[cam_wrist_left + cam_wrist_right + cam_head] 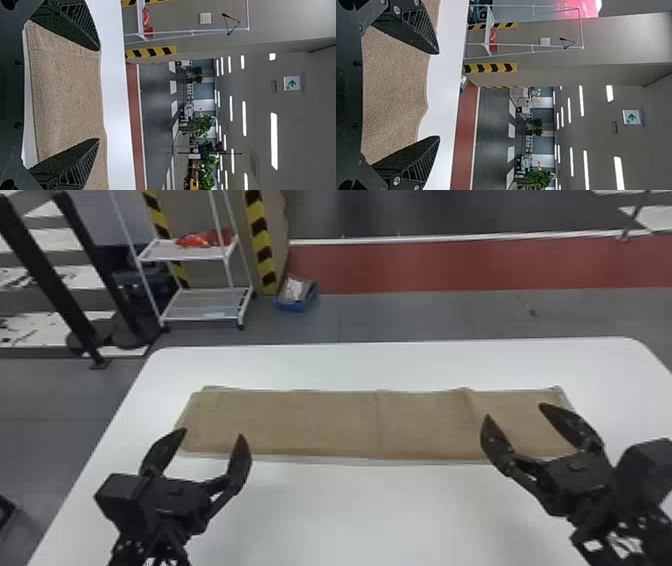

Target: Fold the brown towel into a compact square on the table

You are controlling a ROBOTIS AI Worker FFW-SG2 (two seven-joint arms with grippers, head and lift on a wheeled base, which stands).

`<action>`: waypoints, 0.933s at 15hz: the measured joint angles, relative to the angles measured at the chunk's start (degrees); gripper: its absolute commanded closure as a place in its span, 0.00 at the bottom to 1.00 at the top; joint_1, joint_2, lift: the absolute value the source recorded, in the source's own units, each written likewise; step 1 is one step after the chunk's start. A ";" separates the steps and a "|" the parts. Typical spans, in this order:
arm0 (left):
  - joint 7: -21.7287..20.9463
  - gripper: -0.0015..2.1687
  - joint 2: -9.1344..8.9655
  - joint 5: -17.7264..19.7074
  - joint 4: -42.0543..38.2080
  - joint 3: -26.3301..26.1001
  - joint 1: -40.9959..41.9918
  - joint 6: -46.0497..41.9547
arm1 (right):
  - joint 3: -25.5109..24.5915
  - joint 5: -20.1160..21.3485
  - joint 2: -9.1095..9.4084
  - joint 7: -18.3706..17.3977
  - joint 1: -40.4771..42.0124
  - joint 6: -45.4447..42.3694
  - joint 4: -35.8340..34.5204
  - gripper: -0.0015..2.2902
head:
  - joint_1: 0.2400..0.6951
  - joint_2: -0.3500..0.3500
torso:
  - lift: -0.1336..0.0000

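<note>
Desk (350,515) comes first, big and white, and across its middle we see the brown towel (330,425) in a long, flat strip. We think it has been folded the long way, since layers peek out at its edges. We judge that part of the job is done. It is much too long for a square, so we need to bring the ends in and make it short and neat.

Our left end effector (209,433) is wide and empty near the towel's left end. Our right end effector (515,411) is wide and empty too, near the right end. The tips do not touch the cloth.

The head view gives us the whole strip, end to end. The left wrist view gives us small bits up close: ridges (85,166) on the fingers and a thin line (63,51) across the cloth.
</note>
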 measured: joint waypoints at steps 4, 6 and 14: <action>0.00 0.03 0.00 0.00 0.23 -0.02 -0.24 0.00 | 0.01 0.00 0.06 0.00 -0.01 -0.02 0.14 0.06 | 1.00 0.64 | 0.07; 0.00 0.03 0.00 0.02 0.25 -0.05 -0.28 0.00 | 0.01 0.00 0.06 0.00 -0.01 -0.11 0.30 0.06 | 1.00 0.64 | 0.07; 0.18 0.03 0.00 0.30 0.39 0.00 -0.31 0.00 | -0.07 0.00 0.07 0.00 0.09 -0.20 0.42 0.06 | 1.00 0.64 | 0.07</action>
